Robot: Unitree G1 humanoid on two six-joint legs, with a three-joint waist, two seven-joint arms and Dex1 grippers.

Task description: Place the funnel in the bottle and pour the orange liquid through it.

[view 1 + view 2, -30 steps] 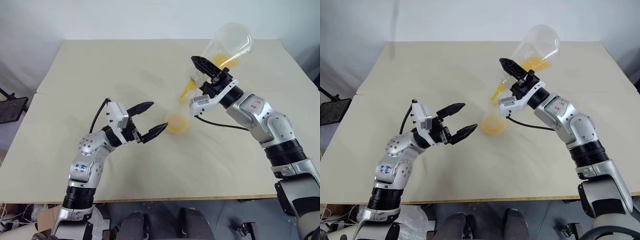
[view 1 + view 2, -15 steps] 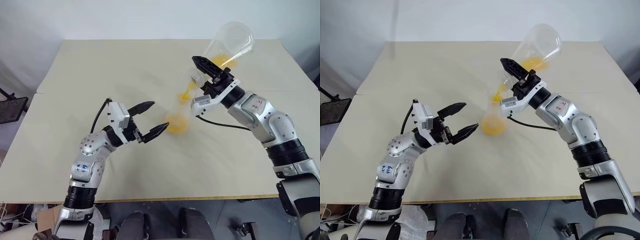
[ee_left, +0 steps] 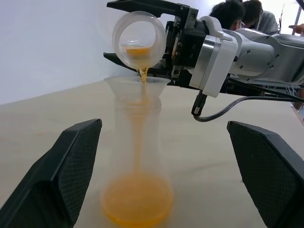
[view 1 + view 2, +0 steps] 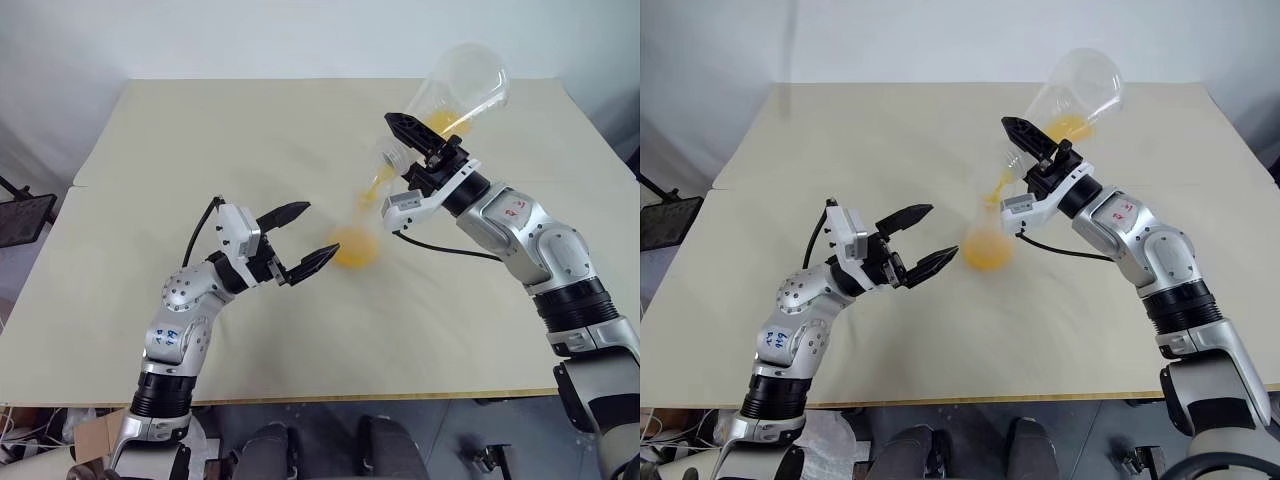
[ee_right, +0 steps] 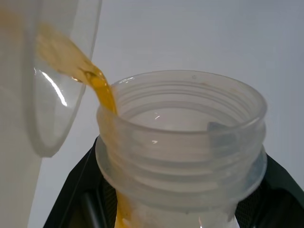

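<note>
While the pour runs, I see my right gripper (image 4: 408, 150) clamped shut on the threaded neck of a large clear conical flask (image 4: 462, 88) with a broad base, tipped so its mouth points down toward the middle of the pale beige table (image 4: 200, 150); its base is raised toward the far edge of the table, and a small wedge of orange shows inside it near the neck; from the left wrist view the flask's round mouth (image 3: 139, 39) faces me with a shallow pool of fluid at its lower lip.

From that lip the translucent yellow-orange liquid (image 3: 137, 202) falls as a thin stream into the small transparent plastic funnel (image 3: 137, 87), which sits upright in the narrow mouth of the tall slim clear bottle (image 3: 137, 156); the stream carries on down the bottle's centre as a faint orange thread and gathers as a bright, glowing disc across its widening base; the upper walls are colourless and nearly vanish against the tabletop.

Standing near the table's centre, the bottle is below and just left of the flask's mouth; my left gripper (image 4: 302, 238) sits just beside the bottle's base on the left, its two black fingers (image 3: 64, 164) spread wide and gripping nothing, one either side of the bottle in the wrist view without touching it.
</note>
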